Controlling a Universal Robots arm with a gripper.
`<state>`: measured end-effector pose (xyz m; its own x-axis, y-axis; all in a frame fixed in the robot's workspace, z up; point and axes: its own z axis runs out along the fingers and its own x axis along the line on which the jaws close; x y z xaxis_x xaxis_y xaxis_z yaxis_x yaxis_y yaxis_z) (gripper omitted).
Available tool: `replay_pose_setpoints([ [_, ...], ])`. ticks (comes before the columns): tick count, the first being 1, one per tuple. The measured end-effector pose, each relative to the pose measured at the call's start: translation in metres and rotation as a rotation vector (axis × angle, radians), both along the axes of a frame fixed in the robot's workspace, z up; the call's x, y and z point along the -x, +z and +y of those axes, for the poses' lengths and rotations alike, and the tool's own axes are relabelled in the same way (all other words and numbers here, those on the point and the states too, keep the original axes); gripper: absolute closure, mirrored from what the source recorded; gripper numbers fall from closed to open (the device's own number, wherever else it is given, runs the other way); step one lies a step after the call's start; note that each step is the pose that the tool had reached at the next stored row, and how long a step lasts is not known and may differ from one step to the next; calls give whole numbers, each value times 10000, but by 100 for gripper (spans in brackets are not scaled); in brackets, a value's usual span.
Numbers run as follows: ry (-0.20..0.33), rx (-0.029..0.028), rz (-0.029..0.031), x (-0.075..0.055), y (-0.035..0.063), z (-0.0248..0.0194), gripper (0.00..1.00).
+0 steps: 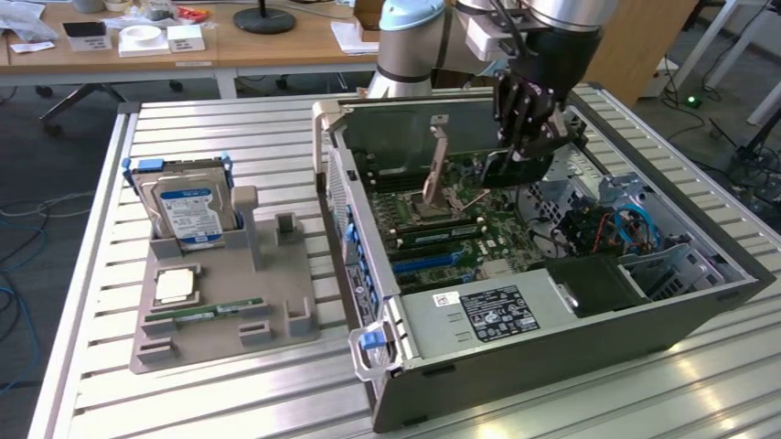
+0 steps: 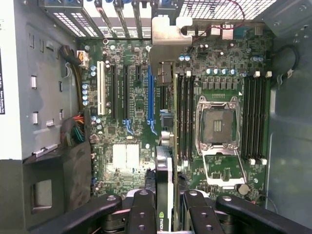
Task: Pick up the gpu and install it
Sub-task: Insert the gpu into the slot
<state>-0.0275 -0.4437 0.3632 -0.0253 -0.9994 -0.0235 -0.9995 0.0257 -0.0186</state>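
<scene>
Our black multi-link claw (image 1: 529, 137) is clenched on the gpu (image 1: 513, 170), a thin dark rectangular circuit card with a silvery-beige metal bracket (image 2: 168, 35) at one end, which we see edge-on between the fingers (image 2: 142, 214). We find the card hanging inside the open dark-grey metal computer case (image 1: 683, 315), over the green motherboard (image 1: 458, 233), near the blue expansion slot (image 2: 150, 97) and beside the empty silver processor socket (image 2: 217, 124). On the exterior view's left, a grey plastic holder (image 1: 219, 320) carries a silver hard drive with a blue-white label (image 1: 189, 215).
</scene>
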Motion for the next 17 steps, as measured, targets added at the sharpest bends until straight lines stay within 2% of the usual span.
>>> replay_pose_setpoints([
  [13, -1, 0, -15, 84, -123, 0, 73],
  [17, 1, 4, -14, 86, -131, 0, 73],
])
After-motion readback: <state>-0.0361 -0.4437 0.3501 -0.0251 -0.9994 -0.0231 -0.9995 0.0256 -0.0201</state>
